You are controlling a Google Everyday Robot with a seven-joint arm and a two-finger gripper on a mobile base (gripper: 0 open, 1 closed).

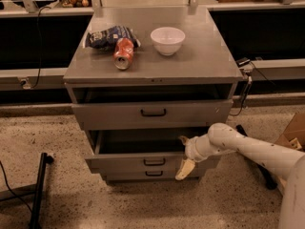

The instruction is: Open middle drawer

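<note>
The grey cabinet (pixel 152 68) has three drawers. The middle drawer (pixel 124 162), with a small black bar handle (pixel 154 161), is pulled out, and its shallow dark inside shows behind the front. My gripper (pixel 185 154) is at the right part of that drawer's front edge. It is open, with one finger (pixel 182 139) above the front's top edge and the other (pixel 185 169) hanging down in front of it. My white arm (pixel 248 149) reaches in from the right.
The top drawer (pixel 152 113), with a wider handle, stands slightly out. The lowest drawer (pixel 153 173) is shut. A white bowl (pixel 167 40), a red can (pixel 123 53) and a blue bag (pixel 108 36) lie on top. A black stand (pixel 39 185) is at left and a cardboard box (pixel 293 132) at right.
</note>
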